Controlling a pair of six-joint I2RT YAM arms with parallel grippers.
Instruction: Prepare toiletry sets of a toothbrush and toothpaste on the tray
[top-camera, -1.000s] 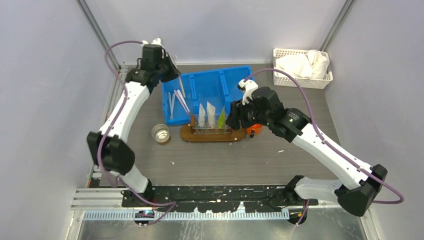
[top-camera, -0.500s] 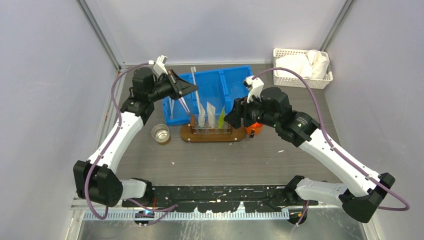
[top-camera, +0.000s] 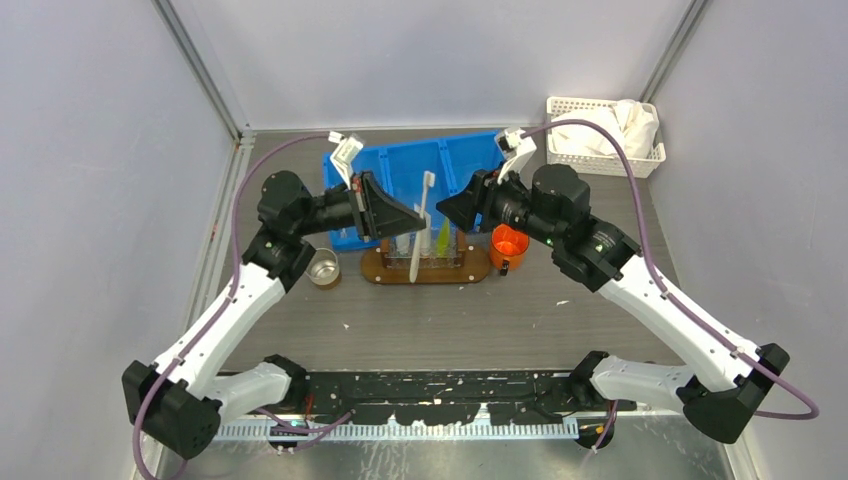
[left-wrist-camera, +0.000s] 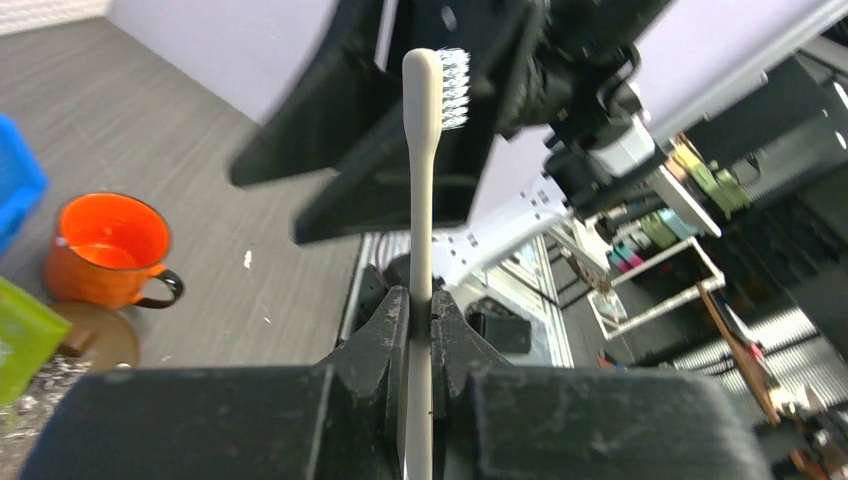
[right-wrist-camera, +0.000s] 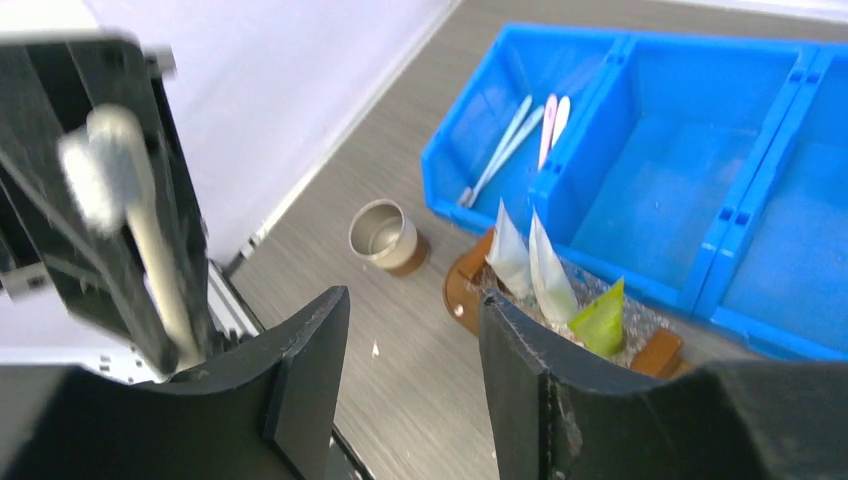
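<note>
My left gripper (top-camera: 413, 218) is shut on a pale toothbrush (top-camera: 422, 225) and holds it above the dark-brown tray (top-camera: 473, 270), bristle end up toward the bin. In the left wrist view the toothbrush (left-wrist-camera: 420, 180) stands clamped between the jaws (left-wrist-camera: 420, 312). Three toothpaste tubes stand on the tray (right-wrist-camera: 463, 288): two white (right-wrist-camera: 510, 255) (right-wrist-camera: 550, 268) and one yellow-green (right-wrist-camera: 600, 318) (top-camera: 443, 238). My right gripper (top-camera: 447, 210) (right-wrist-camera: 412, 305) is open and empty, facing the left gripper over the tray's right part. It sees the held toothbrush (right-wrist-camera: 135, 215) at its left.
A blue three-compartment bin (top-camera: 455, 165) stands behind the tray, with several toothbrushes (right-wrist-camera: 510, 145) in its left compartment. An orange mug (top-camera: 507, 245) (left-wrist-camera: 105, 250) sits right of the tray, a metal cup (top-camera: 322, 267) (right-wrist-camera: 380, 232) left of it. A white lattice basket (top-camera: 603, 125) is at the back right.
My left gripper has carried the toothbrush from the bin's left compartment rightward over the tray. My right gripper has risen and turned to face it, uncovering the orange mug.
</note>
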